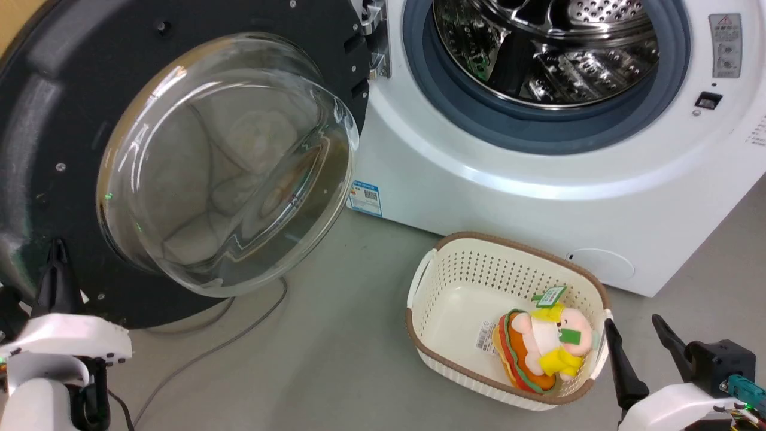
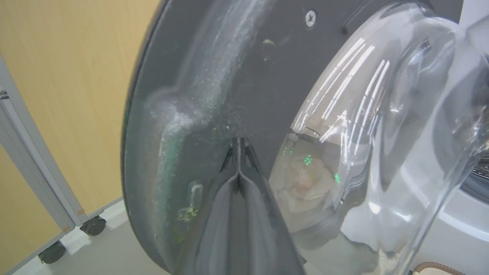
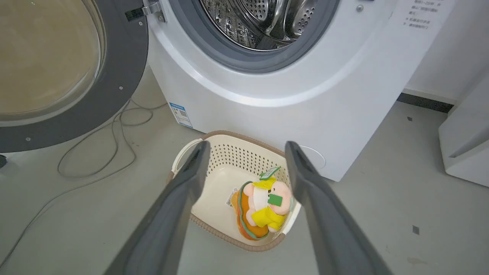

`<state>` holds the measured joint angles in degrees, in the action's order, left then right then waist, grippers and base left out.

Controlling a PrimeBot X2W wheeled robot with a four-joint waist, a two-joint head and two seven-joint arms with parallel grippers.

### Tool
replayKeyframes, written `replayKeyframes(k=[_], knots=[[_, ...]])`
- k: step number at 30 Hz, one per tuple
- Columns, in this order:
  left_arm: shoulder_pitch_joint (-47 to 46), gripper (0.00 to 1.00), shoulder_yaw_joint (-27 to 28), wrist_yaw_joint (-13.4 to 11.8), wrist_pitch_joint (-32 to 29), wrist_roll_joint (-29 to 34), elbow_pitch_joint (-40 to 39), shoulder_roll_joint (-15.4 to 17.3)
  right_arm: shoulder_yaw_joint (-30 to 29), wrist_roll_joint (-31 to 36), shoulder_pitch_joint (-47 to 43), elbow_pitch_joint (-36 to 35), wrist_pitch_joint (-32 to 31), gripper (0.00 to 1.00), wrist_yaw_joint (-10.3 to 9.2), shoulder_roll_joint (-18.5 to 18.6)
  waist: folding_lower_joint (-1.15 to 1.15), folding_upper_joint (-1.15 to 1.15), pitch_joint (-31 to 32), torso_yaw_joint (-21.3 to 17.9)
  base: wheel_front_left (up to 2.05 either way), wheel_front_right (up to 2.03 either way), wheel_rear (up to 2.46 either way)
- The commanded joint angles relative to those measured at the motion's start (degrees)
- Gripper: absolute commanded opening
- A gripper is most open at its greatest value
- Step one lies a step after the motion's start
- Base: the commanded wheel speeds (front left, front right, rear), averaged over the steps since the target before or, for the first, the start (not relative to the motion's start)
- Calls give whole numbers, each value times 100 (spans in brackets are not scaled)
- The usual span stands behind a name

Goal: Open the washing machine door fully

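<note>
The washing machine door (image 1: pixel 66 137) stands swung out to the left, its matte black inner side and bulging glass bowl (image 1: pixel 233 161) facing me. The white washing machine (image 1: pixel 538 191) shows its grey gasket and steel drum (image 1: pixel 550 48). My left gripper (image 1: pixel 57 248) is shut, its tip against the door's black inner face near the lower left rim; in the left wrist view the closed fingers (image 2: pixel 238 152) meet the door (image 2: pixel 214 88) beside the glass. My right gripper (image 1: pixel 634 335) hangs open at the lower right, just right of the basket's right edge, holding nothing; its fingers (image 3: pixel 191 172) spread wide.
A cream perforated basket (image 1: pixel 455 281) with a plush toy (image 1: pixel 541 347) sits on the floor before the washer. Grey cables (image 1: pixel 227 341) trail under the door. A wheeled partition (image 2: pixel 46 198) stands left of the door, and a white appliance (image 3: pixel 466 145) right of the washer.
</note>
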<state>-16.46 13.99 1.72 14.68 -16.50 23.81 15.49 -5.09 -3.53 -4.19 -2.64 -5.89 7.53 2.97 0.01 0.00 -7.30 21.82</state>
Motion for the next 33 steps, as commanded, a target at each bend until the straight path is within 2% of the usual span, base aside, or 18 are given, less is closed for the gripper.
replayKeyframes(k=[1, 10, 11, 12, 13, 14, 18, 24, 33], knots=[[140, 0, 93, -1, 31, 126, -28, -77, 22, -70, 38, 41, 92, 100, -4, -9, -1, 0, 105, -21, 0, 0, 0], [1100, 0, 11, 15, 31, 563, -539, -324, 27, -110, -26, 254, 204, 100, -4, -9, -1, 0, 478, -151, 0, 0, 0], [1227, 16, -26, 24, 31, 594, -634, -370, 25, -108, -40, 268, 216, 100, -4, -9, -1, 0, 512, -163, 0, 0, 0], [1358, 45, -56, 18, 31, 604, -704, -431, 32, -113, -55, 280, 225, 100, -4, -9, -1, 0, 539, -181, 0, 0, 0], [1470, 82, -100, 15, 31, 619, -778, -489, 29, -118, -69, 279, 238, 100, -4, -9, -1, 0, 553, -193, 0, 0, 0], [1560, 100, -156, 12, 29, 656, -858, -522, 33, -120, -79, 273, 246, 100, -4, -9, -1, 0, 559, -206, 0, 0, 0], [1791, 100, -341, -14, -60, 746, -1203, -640, 99, -87, -85, 266, 220, 100, -4, -9, -1, 0, 597, -337, 0, 0, 0], [1927, 100, -736, 161, -242, 672, -1644, -860, 148, -23, -37, 226, 240, 100, -4, -9, -1, 0, 663, -619, 0, 0, 0], [1810, 100, -1256, 258, -396, 621, -1631, -1037, 297, 63, 39, 159, 212, 100, -4, -10, -1, 0, 787, -1374, 0, 0, 0]])
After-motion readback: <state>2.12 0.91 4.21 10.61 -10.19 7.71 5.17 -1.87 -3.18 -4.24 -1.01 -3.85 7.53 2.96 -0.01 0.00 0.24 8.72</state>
